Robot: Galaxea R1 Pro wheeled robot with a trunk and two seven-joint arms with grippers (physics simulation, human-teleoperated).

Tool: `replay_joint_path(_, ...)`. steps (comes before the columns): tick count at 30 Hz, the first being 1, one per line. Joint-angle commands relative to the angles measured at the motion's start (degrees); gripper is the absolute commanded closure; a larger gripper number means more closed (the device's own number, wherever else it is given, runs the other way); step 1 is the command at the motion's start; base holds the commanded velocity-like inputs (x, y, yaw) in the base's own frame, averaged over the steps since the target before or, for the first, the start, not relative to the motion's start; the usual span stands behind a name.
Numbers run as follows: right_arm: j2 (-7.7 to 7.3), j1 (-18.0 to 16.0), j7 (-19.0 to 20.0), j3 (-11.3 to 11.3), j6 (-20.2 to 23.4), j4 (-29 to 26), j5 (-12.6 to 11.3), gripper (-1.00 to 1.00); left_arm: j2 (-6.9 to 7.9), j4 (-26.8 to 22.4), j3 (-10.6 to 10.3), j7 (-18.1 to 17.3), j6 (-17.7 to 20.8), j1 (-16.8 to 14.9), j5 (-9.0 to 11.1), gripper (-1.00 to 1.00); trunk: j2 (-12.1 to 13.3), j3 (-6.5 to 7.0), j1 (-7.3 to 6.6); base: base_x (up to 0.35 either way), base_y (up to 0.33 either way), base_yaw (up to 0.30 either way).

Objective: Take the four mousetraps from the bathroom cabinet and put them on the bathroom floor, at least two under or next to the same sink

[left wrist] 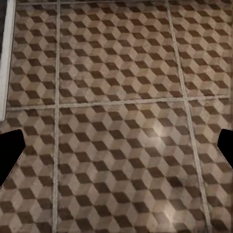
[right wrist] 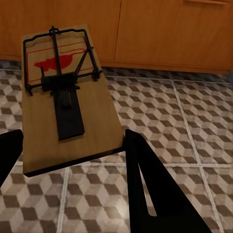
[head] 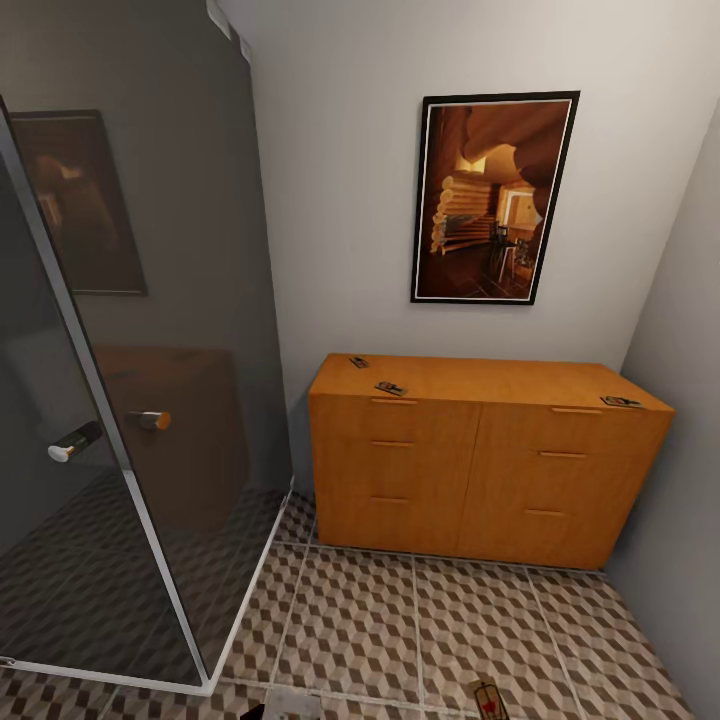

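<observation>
The orange-brown cabinet [head: 480, 470] stands against the far wall. Three mousetraps lie on its top: one at the back left [head: 359, 362], one near the front left edge [head: 391, 388], one at the right front corner [head: 621, 402]. My right gripper [right wrist: 72, 141] is shut on a fourth mousetrap [right wrist: 68, 107], a tan board with a black wire frame and a red mark, held above the cube-patterned bathroom floor [right wrist: 184, 121]. That trap [head: 487, 700] also shows at the bottom edge of the head view. My left gripper [left wrist: 116, 148] hangs open over bare floor tiles [left wrist: 121, 97].
A dark glass shower enclosure [head: 150, 400] with a chrome handle [head: 75, 440] takes up the left side; its white base frame [head: 250, 590] borders the floor. A framed picture [head: 492, 198] hangs above the cabinet. A wall [head: 680, 400] closes in the right.
</observation>
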Motion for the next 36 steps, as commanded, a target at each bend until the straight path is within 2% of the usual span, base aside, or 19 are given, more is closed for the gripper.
replay_joint_path(1,-0.01,-0.04,-0.63,0.23,-0.04,0.03,0.15,1.0,0.02,-3.1,-0.16,0.33,3.21,-0.02,-0.03,-1.0,-0.03,-0.06,0.0,0.0,0.0,0.0)
replay_joint_path(3,-0.04,-0.04,-0.63,0.23,0.0,0.03,0.15,1.0,0.0,-5.94,-0.16,0.28,6.14,-0.02,-0.03,-1.0,-0.03,-0.06,0.0,0.0,0.0,0.0)
replay_joint_path(7,-0.06,-0.04,-0.64,0.23,0.14,0.03,0.15,1.0,-0.23,-14.83,-0.16,0.16,14.52,-0.02,-0.1,-1.0,-0.03,-0.06,0.0,0.0,0.0,0.0)
replay_joint_path(11,0.09,-0.04,-0.63,0.23,0.62,0.03,0.17,1.0,-1.21,-23.29,-0.16,0.13,21.43,-0.15,-0.19,-1.0,-0.03,-0.06,0.0,0.0,0.0,0.0)
replay_joint_path(14,0.13,-0.04,-0.6,0.23,0.81,0.03,0.21,1.0,-1.79,-30.12,-0.16,0.12,28.18,-1.84,-0.31,-1.0,-0.03,-0.06,0.0,0.0,0.0,0.0)
replay_joint_path(17,0.11,-0.04,-0.62,0.23,0.85,0.03,0.18,1.0,-1.94,-32.17,-0.16,0.12,31.28,-4.05,-0.35,-1.0,-0.03,-0.06,0.0,0.0,0.0,0.0)
replay_joint_path(22,0.14,-0.04,-0.58,0.29,1.12,0.03,0.23,1.0,-2.06,-34.04,-0.16,0.31,35.35,-9.5,-0.43,-1.0,-0.03,-0.06,0.0,0.0,0.0,0.0)
replay_joint_path(27,0.23,-0.04,-0.55,0.31,3.46,0.03,0.23,1.0,-2.13,-34.63,-0.1,0.61,40.63,-15.48,-0.44,-1.0,-0.03,-0.06,0.0,0.0,0.0,0.0)
replay_joint_path(29,0.2,-0.04,-0.53,0.32,4.18,0.03,0.25,1.0,-2.16,-34.7,-0.08,1.02,43.52,-19.73,-0.42,-1.0,-0.03,-0.06,0.0,0.0,0.0,0.0)
replay_joint_path(31,0.19,-0.04,-0.54,0.32,4.37,0.02,0.25,1.0,-2.17,-34.57,-0.08,1.2,44.39,-22.32,-0.36,-1.0,-0.03,-0.06,0.0,0.0,0.0,0.0)
replay_joint_path(32,0.18,-0.04,-0.54,0.34,4.48,-0.01,0.26,1.0,-2.18,-34.28,-0.08,1.33,44.99,-25.09,-0.27,-1.0,-0.03,-0.06,0.0,0.0,0.0,0.0)
replay_joint_path(34,0.2,-0.04,-0.54,0.35,4.55,-0.03,0.28,1.0,-2.18,-33.51,-0.06,1.43,45.41,-28.1,-0.22,-1.0,-0.03,-0.06,0.0,0.0,0.0,0.0)
replay_joint_path(35,0.22,-0.04,-0.54,0.37,4.61,-0.02,0.3,1.0,-2.2,-31.98,-0.02,1.5,45.67,-31.46,-0.17,-1.0,-0.03,-0.06,0.0,0.0,0.0,0.0)
replay_joint_path(36,0.23,-0.04,-0.54,0.38,4.63,-0.03,0.3,1.0,-2.2,-30.97,0.01,1.52,45.79,-33.24,-0.14,-1.0,-0.03,-0.06,0.0,0.0,0.0,0.0)
